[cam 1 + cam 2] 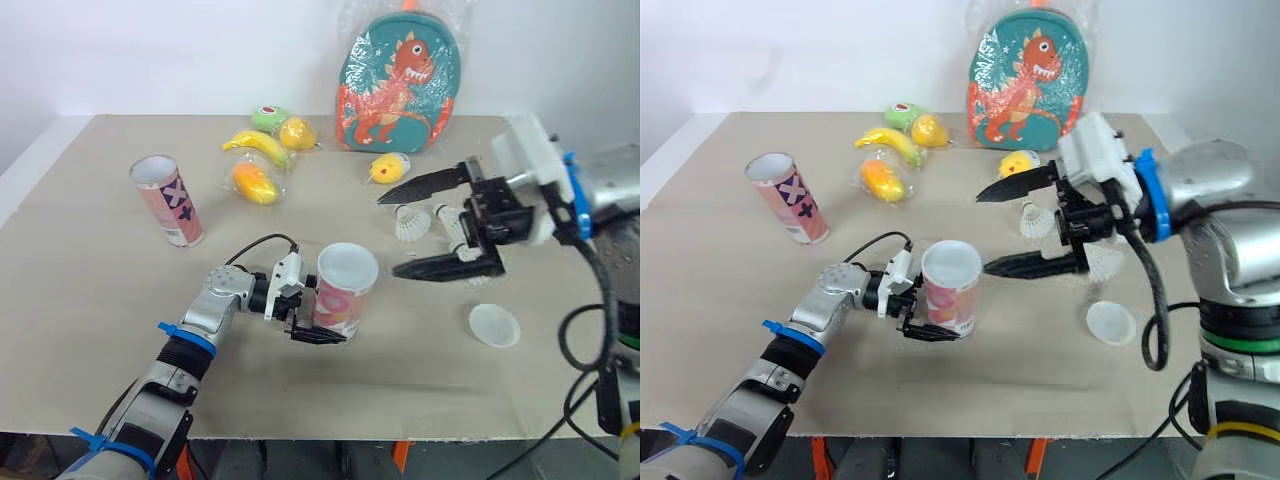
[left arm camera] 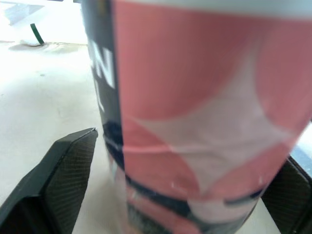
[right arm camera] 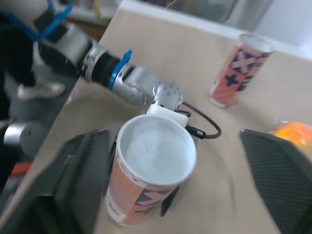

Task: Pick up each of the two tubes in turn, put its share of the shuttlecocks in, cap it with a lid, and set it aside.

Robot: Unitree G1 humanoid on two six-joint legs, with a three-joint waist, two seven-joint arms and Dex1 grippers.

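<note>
A pink patterned tube stands capped near the table's front middle, its white lid pale and blurred in the right wrist view. My left gripper is open around its lower part, with one black finger on each side. My right gripper hovers open and empty just right of the tube's top. Behind it lie white shuttlecocks, partly hidden by its fingers. A white lid rests on the table at the front right. The second pink tube stands uncapped at the left.
A dinosaur backpack in plastic leans at the back. In front of it lie a banana, an orange fruit, a green fruit, a yellow fruit and a yellow toy. The table's front edge is close.
</note>
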